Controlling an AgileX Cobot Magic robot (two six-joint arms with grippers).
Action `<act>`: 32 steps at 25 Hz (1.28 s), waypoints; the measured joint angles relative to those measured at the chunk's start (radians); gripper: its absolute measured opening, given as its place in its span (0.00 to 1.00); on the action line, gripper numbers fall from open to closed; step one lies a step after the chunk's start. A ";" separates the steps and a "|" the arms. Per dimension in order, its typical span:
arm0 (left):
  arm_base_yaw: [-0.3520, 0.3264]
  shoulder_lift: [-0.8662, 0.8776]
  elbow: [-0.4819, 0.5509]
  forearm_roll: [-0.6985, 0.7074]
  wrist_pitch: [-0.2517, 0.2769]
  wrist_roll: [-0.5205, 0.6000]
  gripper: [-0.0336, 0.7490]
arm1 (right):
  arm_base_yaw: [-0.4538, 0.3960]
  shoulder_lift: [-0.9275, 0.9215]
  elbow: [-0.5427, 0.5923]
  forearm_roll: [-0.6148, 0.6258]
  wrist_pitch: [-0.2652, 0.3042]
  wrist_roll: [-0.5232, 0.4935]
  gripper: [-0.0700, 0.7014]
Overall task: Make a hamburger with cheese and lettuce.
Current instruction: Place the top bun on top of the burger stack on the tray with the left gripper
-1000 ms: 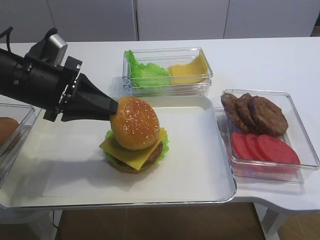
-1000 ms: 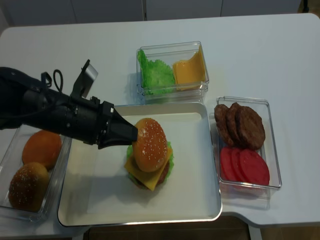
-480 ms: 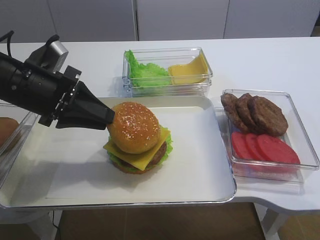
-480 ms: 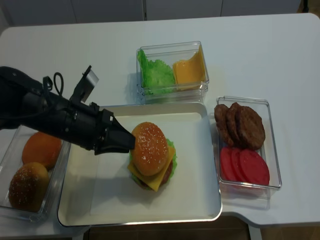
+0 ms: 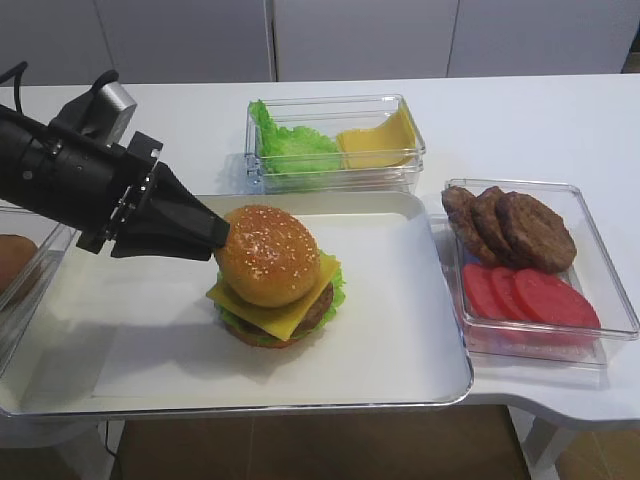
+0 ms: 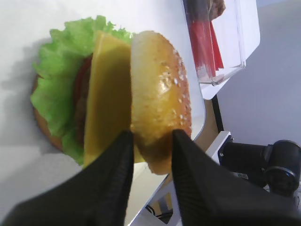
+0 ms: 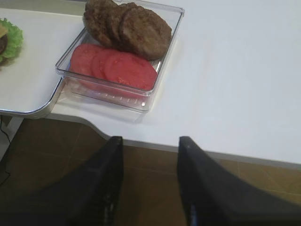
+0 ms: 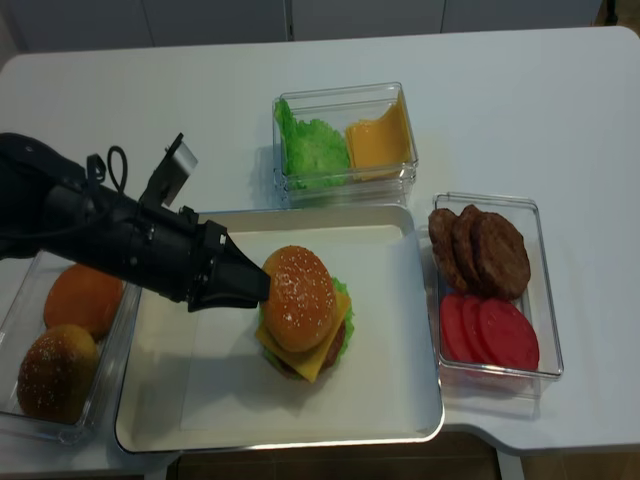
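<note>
The hamburger (image 5: 270, 280) stands on the white tray (image 5: 400, 330), near its middle, and also shows in the realsense view (image 8: 300, 315). Its sesame-seeded top bun (image 6: 160, 94) lies on the yellow cheese (image 6: 106, 94). The lettuce (image 6: 56, 84) frills out round the brown patty. My left gripper (image 5: 222, 232) reaches in from the left and is shut on the near edge of the top bun, one finger under it and one over it (image 6: 151, 134). My right gripper (image 7: 150, 141) is open and empty, off the table's front right edge, above the floor.
A clear box (image 5: 335, 145) behind the tray holds a heap of lettuce leaves and a stack of cheese slices. A clear box (image 5: 530, 260) on the right holds brown patties and tomato slices. A box at the left (image 8: 60, 340) holds spare buns.
The left gripper has lowered the tilted top bun onto the cheese and drawn slightly left. In the last half second hardly anything moved.
</note>
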 joint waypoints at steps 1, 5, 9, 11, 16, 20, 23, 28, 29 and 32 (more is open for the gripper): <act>0.000 0.000 0.000 0.002 0.000 0.000 0.31 | 0.000 0.000 0.000 0.000 0.000 0.000 0.47; 0.000 0.000 0.000 0.002 0.000 0.000 0.36 | 0.000 0.000 0.000 0.000 0.000 0.000 0.47; 0.000 0.000 0.000 0.002 0.000 -0.002 0.40 | 0.000 0.000 0.000 0.000 0.000 0.000 0.47; 0.000 0.000 0.000 0.002 0.000 -0.002 0.40 | 0.000 0.000 0.000 0.000 0.000 0.000 0.47; 0.000 0.000 0.000 0.002 0.000 -0.004 0.40 | 0.000 0.000 0.000 0.000 0.000 0.000 0.47; 0.000 0.000 0.000 0.002 0.000 -0.004 0.43 | 0.000 0.000 0.000 0.000 0.000 0.000 0.47; 0.000 0.000 0.000 0.002 0.000 -0.016 0.44 | 0.000 0.000 0.000 0.000 0.000 0.000 0.47; 0.000 0.000 0.000 0.004 0.000 -0.021 0.45 | 0.000 0.000 0.000 0.000 0.000 0.000 0.47; 0.000 0.000 0.000 0.004 0.000 -0.021 0.45 | 0.000 0.000 0.000 0.000 0.000 0.000 0.47; 0.000 0.000 0.000 0.004 0.000 -0.023 0.45 | 0.000 0.000 0.000 0.000 0.000 0.000 0.47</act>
